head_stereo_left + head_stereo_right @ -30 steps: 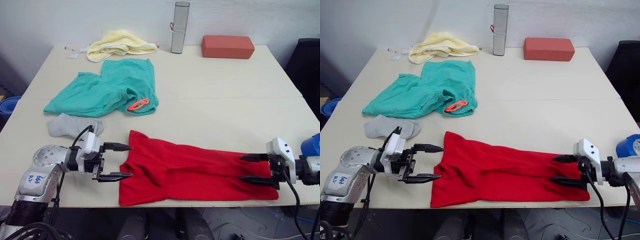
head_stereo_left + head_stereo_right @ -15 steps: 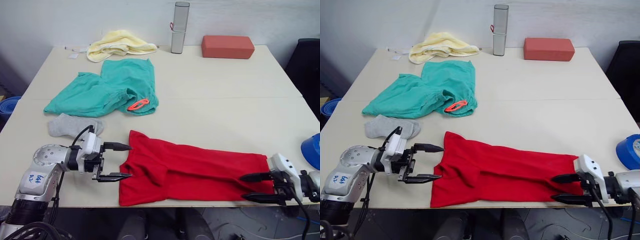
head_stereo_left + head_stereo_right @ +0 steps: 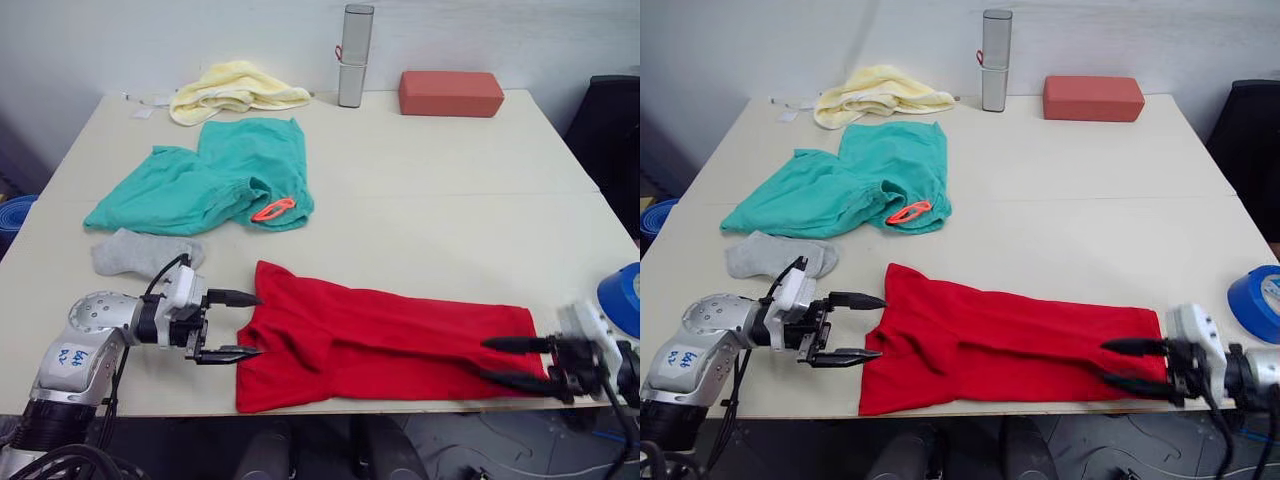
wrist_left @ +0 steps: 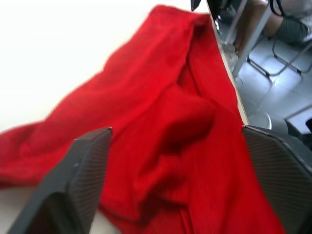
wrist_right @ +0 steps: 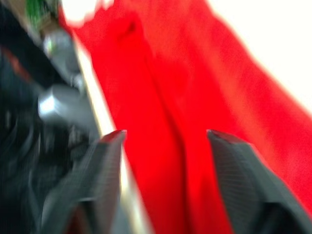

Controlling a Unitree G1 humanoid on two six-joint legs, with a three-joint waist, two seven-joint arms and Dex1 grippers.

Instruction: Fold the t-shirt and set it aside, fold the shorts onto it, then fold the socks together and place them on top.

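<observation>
At either end of the t-shirt, lying along the table's near edge, left gripper and right gripper sit spread, unclamped; shirt-folding step, next pinch both ends.

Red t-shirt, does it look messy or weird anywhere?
Yes. The t-shirt is a long rumpled strip, bunched near the left gripper, and its near edge lies just inside the table edge.

The table carries t-shirt, shorts, socks, towel, brick, flask.
</observation>
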